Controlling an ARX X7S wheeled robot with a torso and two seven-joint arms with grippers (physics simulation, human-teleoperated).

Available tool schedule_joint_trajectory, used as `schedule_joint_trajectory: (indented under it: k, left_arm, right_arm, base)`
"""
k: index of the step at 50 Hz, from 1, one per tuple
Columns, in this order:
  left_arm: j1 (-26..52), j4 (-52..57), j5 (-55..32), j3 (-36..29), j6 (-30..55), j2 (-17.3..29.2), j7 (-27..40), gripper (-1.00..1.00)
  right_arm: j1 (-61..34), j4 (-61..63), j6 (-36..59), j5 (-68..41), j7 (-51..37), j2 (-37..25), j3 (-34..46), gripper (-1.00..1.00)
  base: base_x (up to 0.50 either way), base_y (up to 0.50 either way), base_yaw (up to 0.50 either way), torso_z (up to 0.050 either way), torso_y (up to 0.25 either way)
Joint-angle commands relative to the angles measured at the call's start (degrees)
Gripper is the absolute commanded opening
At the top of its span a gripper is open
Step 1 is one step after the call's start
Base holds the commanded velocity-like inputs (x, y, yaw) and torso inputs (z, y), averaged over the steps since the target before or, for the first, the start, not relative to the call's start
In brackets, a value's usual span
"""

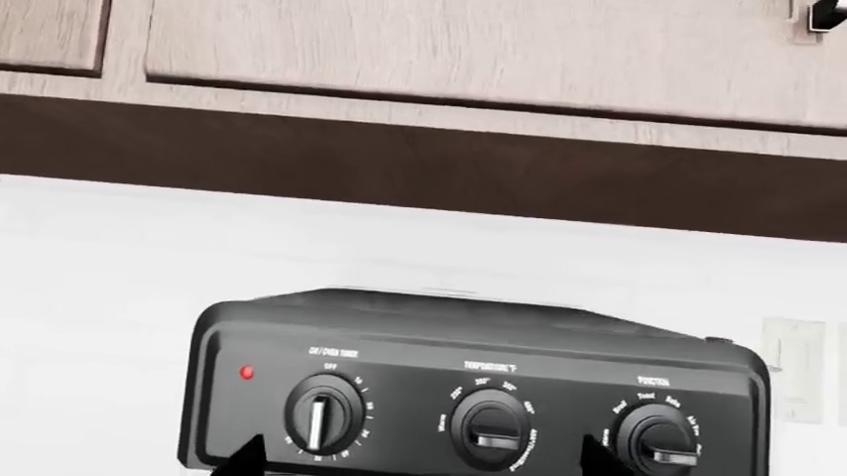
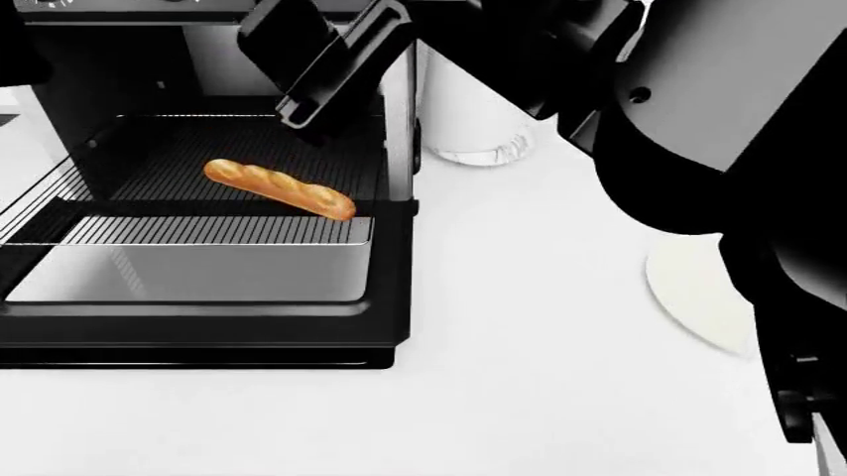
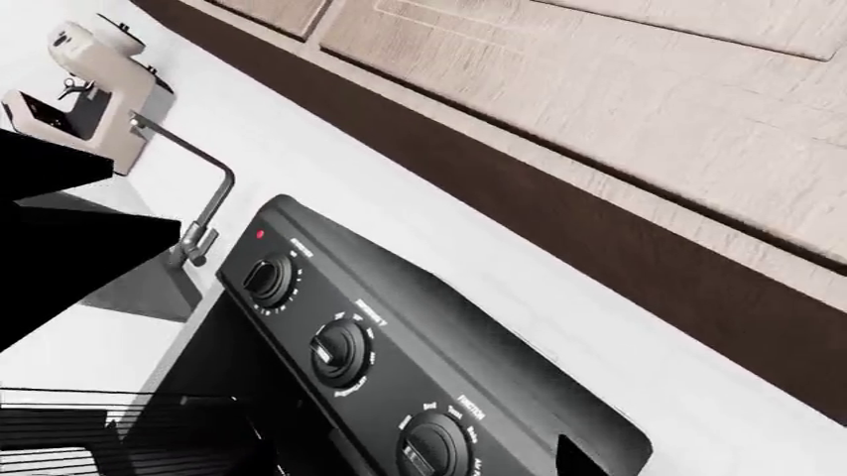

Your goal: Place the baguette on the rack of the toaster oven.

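The baguette (image 2: 280, 188) lies slantwise on the rack (image 2: 198, 230) inside the open toaster oven (image 2: 198, 327) – a gripper (image 2: 324, 69) hangs at its one o'clock, empty, though how wide its fingers stand I cannot tell.

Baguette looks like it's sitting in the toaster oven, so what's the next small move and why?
Probably draw the right hand back from the toaster oven. The baguette already lies free on the rack, and that hand hangs up in front of the oven, holding nothing.
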State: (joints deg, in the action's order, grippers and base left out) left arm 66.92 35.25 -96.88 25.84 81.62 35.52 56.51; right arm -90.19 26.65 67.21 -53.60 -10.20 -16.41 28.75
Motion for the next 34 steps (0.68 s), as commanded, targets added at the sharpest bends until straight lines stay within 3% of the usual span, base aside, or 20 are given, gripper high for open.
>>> schedule_joint_trajectory:
  k: [1, 18, 34]
  left_arm:
    - [5.42, -1.19, -2.44, -1.06, -3.2, -0.05, 4.07, 1.0]
    - [14.72, -3.72, -5.91, -4.48, -7.17, 2.52, 8.76, 1.0]
    - [21.36, -6.18, -3.66, -6.91, -9.08, 3.04, 8.87, 1.0]
  right_arm:
    - [-1.91, -1.88, -2.87, 2.98, 2.59, 1.12, -0.84, 1.0]
    - [-5.35, -3.21, -5.41, 5.16, 4.01, 1.37, 0.69, 1.0]
    - [-8.0, -5.03, -7.31, 6.37, 4.84, 1.54, 0.81, 1.0]
  base:
    - [0.0, 0.0, 0.0, 0.0, 0.0]
    - [0.0, 0.0, 0.0, 0.0, 0.0]
    - [0.0, 0.0, 0.0, 0.0, 0.0]
